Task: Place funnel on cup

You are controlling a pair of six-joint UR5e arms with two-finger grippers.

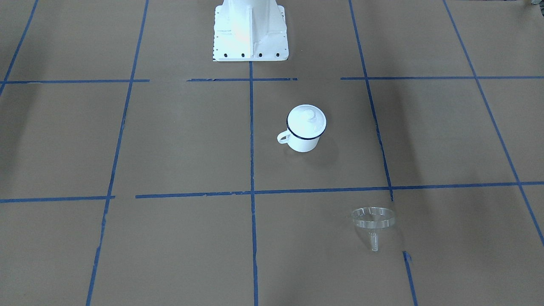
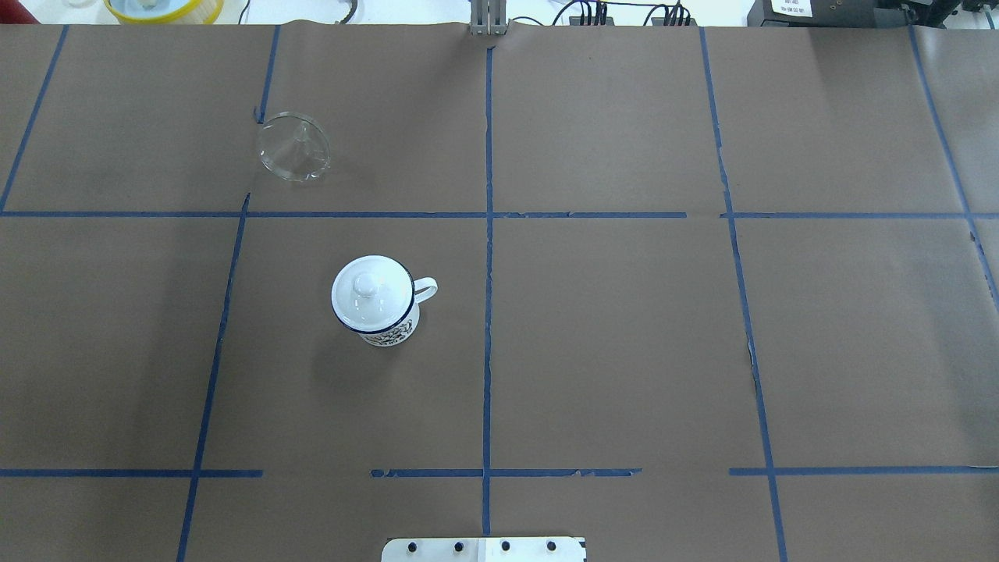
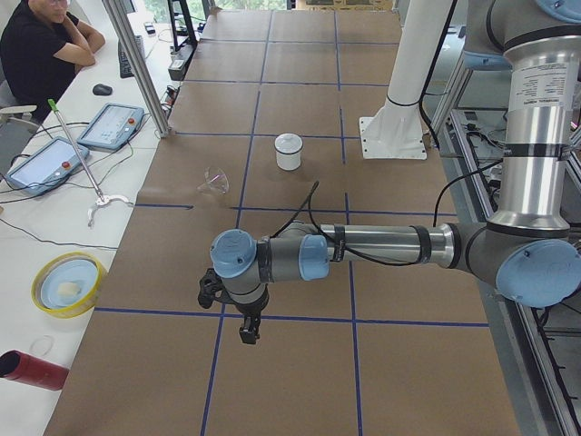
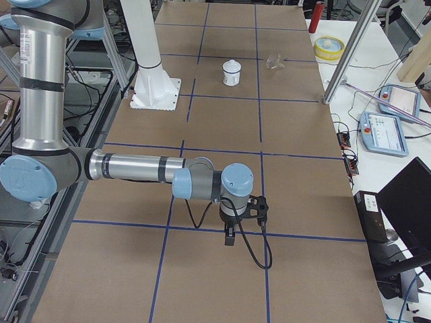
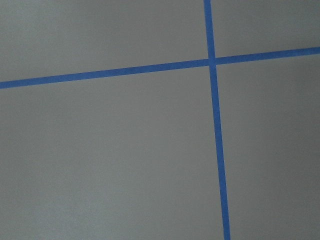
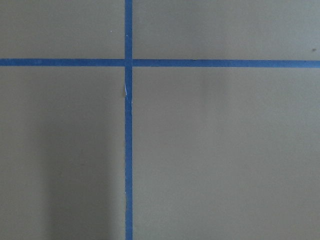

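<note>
1. The funnel lies tipped on its side on the table, on the robot's left half and farther from the base than the cup. Its stem points away from the robot and its wide mouth faces back toward it.
2. The cup stands upright one taped square nearer the base, well apart from the funnel, with its handle toward the centre line. A lid with a knob sits on its mouth.
3. Both arms hang over the ends of the table, far from both things. The left gripper and the right gripper show only in the side views, so I cannot tell whether either is open or closed. Each wrist camera sees only brown paper and blue tape.
4. Nothing of the task looks begun. As I judge it, the lid blocks the mouth, so it has to come off first. Pinch the knob from straight above, lift it clear, and set it down out of the funnel's path.
5. The left arm seems the natural one for the funnel, which lies on its side of the table. Clear plastic is likely slippery, so grip across the rim wall, not the thin stem. Close gently so it neither rolls nor squirts out.
6. Turn the funnel stem-down before moving over the cup and centre the stem on the mouth. Lower until the cone rests on the cup's rim, then let go. An off-centre drop could tip the funnel or nudge the cup.
</note>
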